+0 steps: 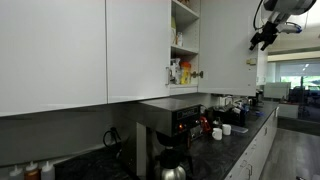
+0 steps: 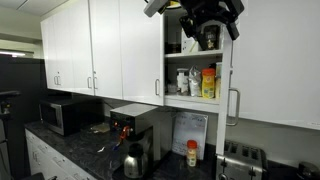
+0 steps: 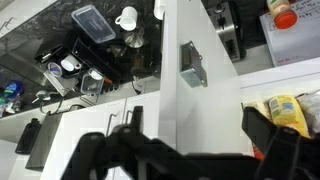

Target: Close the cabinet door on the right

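Observation:
The right cabinet door (image 2: 275,70) stands open, with a metal handle (image 2: 237,105) near its edge. It also shows in an exterior view (image 1: 228,45). The open cabinet (image 2: 192,60) holds bottles and boxes on its shelves. My gripper (image 2: 205,15) is high up at the top of the door; in an exterior view it is by the door's outer edge (image 1: 262,38). In the wrist view the gripper (image 3: 195,135) is open, with the white door panel (image 3: 205,100) between its two dark fingers. A hinge (image 3: 192,65) shows on the panel.
A dark counter (image 2: 90,150) runs below, with a coffee machine (image 2: 133,125), a microwave (image 2: 62,115), a toaster (image 2: 240,160) and a kettle (image 2: 133,160). Closed white cabinet doors (image 2: 100,50) run beside the open one. Mugs and clutter stand on the counter (image 1: 225,115).

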Controlling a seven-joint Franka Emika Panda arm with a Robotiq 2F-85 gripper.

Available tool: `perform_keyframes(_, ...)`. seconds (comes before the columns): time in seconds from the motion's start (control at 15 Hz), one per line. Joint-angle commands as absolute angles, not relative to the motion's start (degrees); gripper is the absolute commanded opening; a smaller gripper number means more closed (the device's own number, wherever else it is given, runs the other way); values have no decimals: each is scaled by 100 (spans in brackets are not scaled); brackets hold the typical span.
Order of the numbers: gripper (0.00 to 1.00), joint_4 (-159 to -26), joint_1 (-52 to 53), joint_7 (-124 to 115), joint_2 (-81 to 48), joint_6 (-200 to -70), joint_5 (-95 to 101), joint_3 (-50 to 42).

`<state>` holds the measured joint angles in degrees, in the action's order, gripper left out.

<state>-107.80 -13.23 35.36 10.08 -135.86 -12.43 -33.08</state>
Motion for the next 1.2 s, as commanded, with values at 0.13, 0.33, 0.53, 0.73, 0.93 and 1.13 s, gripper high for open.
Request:
perform_keyframes(0.13,100,-10742,-1360,4152,868,-13660,-1892,-3285)
perform_keyframes(0.33,100,-10795,-1348,4395,938,-13631,-2136,-3265)
perform_keyframes(0.53,100,-10855,-1342,4611,995,-13603,-2353,-3255)
perform_keyframes(0.73,100,-10948,-1326,4859,1078,-13550,-2547,-3215)
perform_keyframes(0.93,100,-11081,-1325,4953,1214,-13513,-2518,-3114)
perform_keyframes(1.13,100,-11227,-1332,4891,1401,-13496,-2335,-3012)
